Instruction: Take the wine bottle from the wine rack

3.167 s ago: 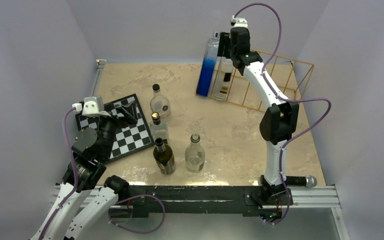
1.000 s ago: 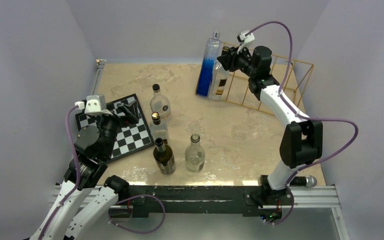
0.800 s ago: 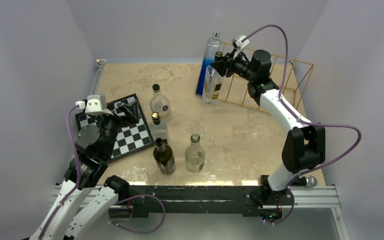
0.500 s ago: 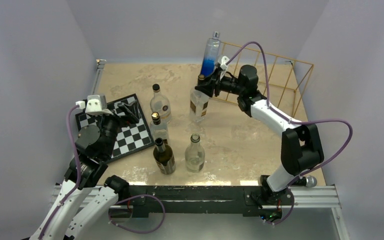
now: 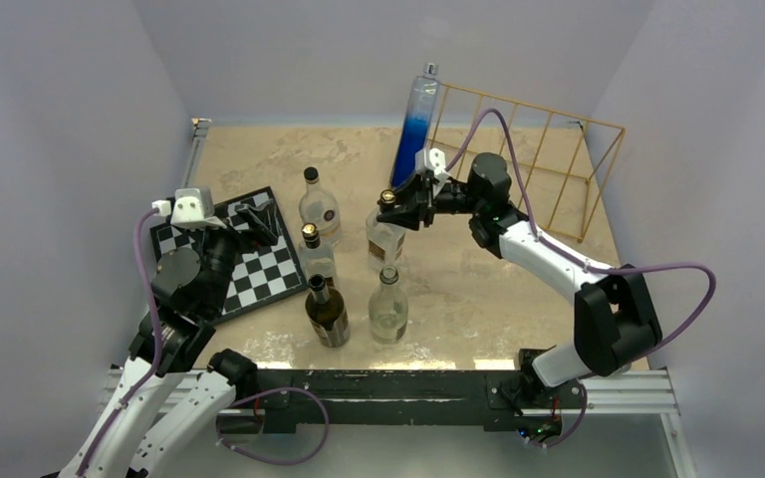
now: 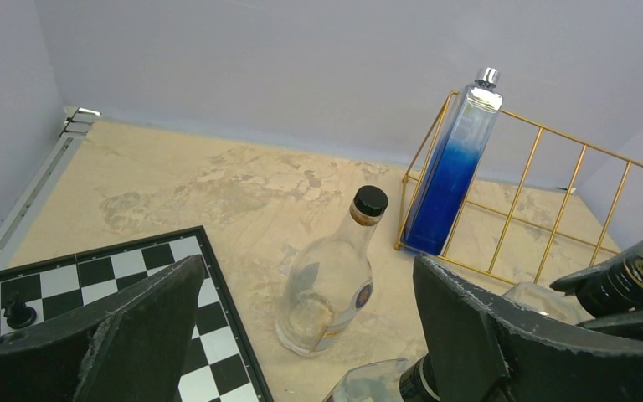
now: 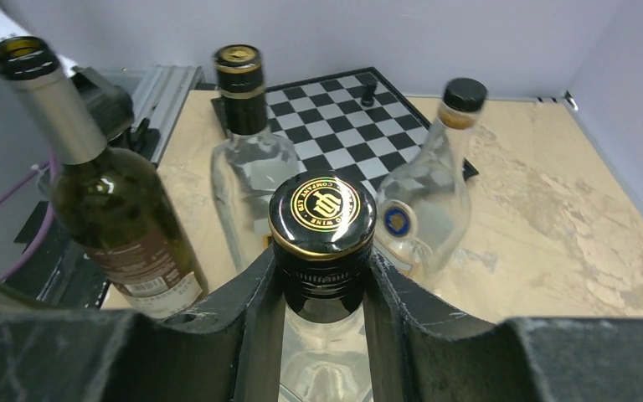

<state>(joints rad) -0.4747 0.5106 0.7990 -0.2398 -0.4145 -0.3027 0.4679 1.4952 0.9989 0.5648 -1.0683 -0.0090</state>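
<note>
The gold wire wine rack (image 5: pixel 543 149) stands at the back right, and it also shows in the left wrist view (image 6: pixel 552 205). A tall blue-and-clear bottle (image 5: pixel 413 124) stands at its left end. My right gripper (image 5: pixel 396 203) is shut on the neck of a clear wine bottle (image 5: pixel 382 242) with a black-and-gold cap (image 7: pixel 322 213). It holds the bottle upright, left of the rack and beside the loose bottles. I cannot tell whether its base touches the table. My left gripper (image 5: pixel 255 219) is open and empty over the checkerboard (image 5: pixel 259 274).
Several bottles stand mid-table: a round clear one (image 5: pixel 319 209), a gold-capped clear one (image 5: pixel 317 259), a dark green one (image 5: pixel 327 314) and an open clear one (image 5: pixel 388 309). Walls close in left, back and right.
My right gripper has pulled the clear bottle out of the rack's left end and carried it left and nearer, toward the group of bottles. The left arm has not moved.
</note>
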